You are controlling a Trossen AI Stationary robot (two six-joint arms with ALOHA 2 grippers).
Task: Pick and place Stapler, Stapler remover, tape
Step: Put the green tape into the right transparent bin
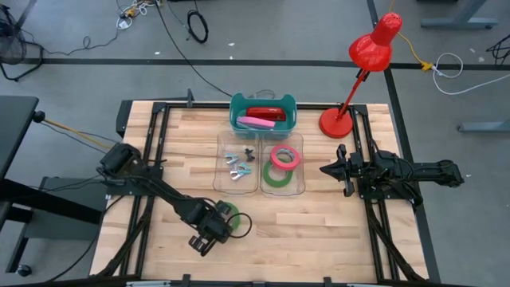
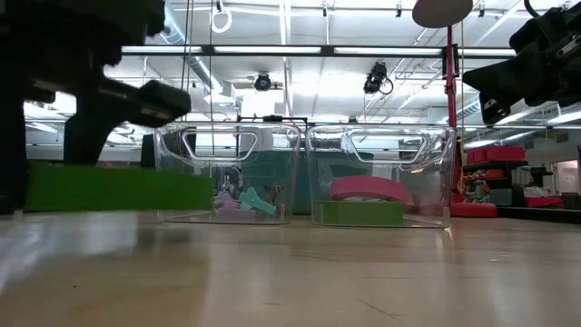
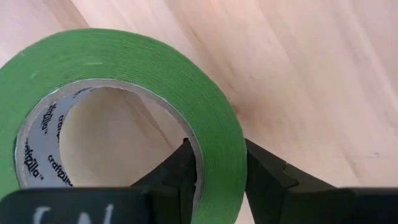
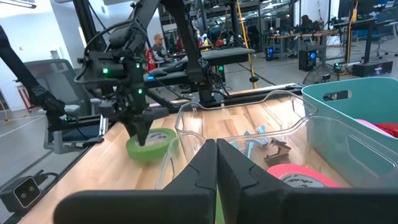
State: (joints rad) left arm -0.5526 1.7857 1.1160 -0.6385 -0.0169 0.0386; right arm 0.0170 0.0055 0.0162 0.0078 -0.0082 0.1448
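Down at about seven o'clock on the table [image 1: 319, 239], the left gripper [image 1: 217, 227] is bent over the loose green tape roll [image 1: 230, 215], which hangs level just above the wood. One finger [image 3: 180, 171] is inside the open centre and the other outside, so the two pinch the roll's wall between them. That looks like a sensible hold for a flat ring with no other edge to catch. The roll seems to be just off the table, lifted a little already.

Near the table's middle stand two clear bins side by side. The right-hand clear bin [image 1: 301, 179] already holds a red-pink tape roll [image 1: 284, 156] lying partly over another green roll [image 1: 276, 176], so I judge that is where this one belongs. The left-hand clear bin [image 1: 219, 175] holds small staple removers [image 1: 237, 163]. Behind them, at twelve o'clock, the teal tub [image 1: 235, 112] has a red stapler [image 1: 263, 115] and a pink one inside. A red desk lamp [image 1: 370, 49] stands toward one o'clock.

The right gripper [image 1: 327, 169] waits at three o'clock, fingers pressed together on nothing, clear of the bins.
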